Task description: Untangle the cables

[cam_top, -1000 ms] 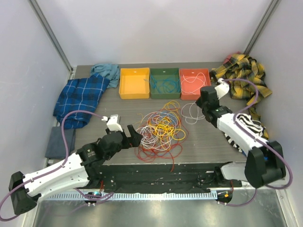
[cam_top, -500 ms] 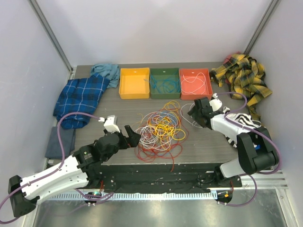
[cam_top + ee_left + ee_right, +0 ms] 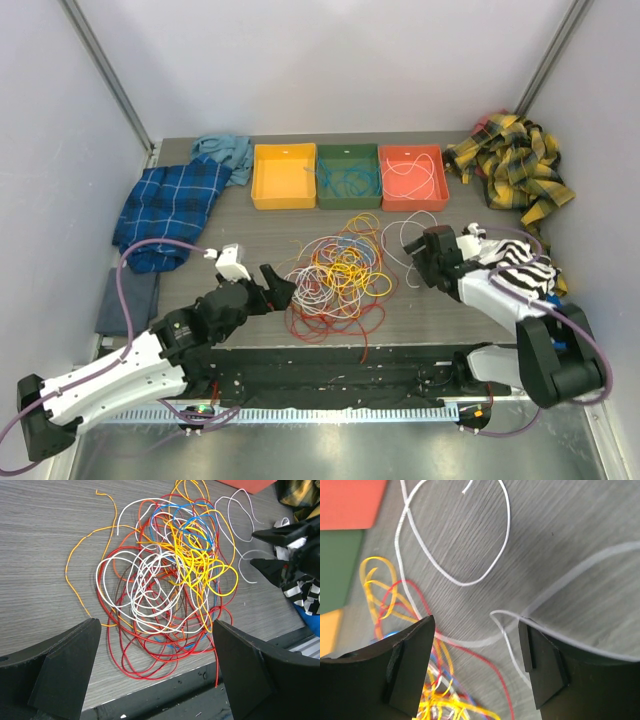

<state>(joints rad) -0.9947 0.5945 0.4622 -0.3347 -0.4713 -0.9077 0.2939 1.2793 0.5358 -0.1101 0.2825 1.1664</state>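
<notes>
On the worktop [image 3: 440, 305], a blue plaid cloth [image 3: 170, 205] lay well to the left of the cables [image 3: 338, 278], a tangled heap of red, orange, yellow, white and blue loops. The left fingers [image 3: 67, 672] stood spread wide and empty just left of that heap. The right fingers [image 3: 407, 665] were likewise parted, holding nothing, just right of the heap, above a loose white loop [image 3: 462, 584].

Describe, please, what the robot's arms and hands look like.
The left arm and right arm are white shells with black joints, each with a thick purple hose. The left hand and right hand have two black wedge-shaped fingers.
</notes>
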